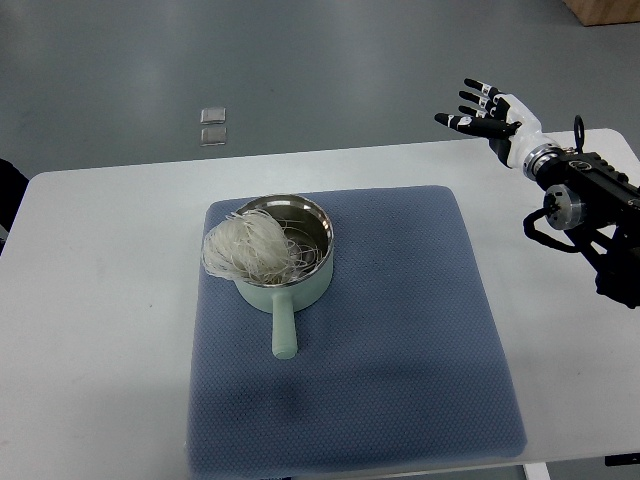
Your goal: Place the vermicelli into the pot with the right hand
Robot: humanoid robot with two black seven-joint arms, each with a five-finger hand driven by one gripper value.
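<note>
A pale green pot (283, 290) with a steel inside stands on the blue mat (400, 340), its handle pointing toward me. A white bundle of vermicelli (245, 246) lies in the pot and hangs over its left rim. My right hand (490, 112) is raised above the table's far right edge, well away from the pot, with its fingers spread and nothing in it. Only a sliver of the left arm shows, at the left edge.
The white table (100, 300) carries the mat in its middle. Two small clear squares (212, 125) lie on the grey floor beyond the table. My right forearm (590, 200) reaches in over the table's right edge.
</note>
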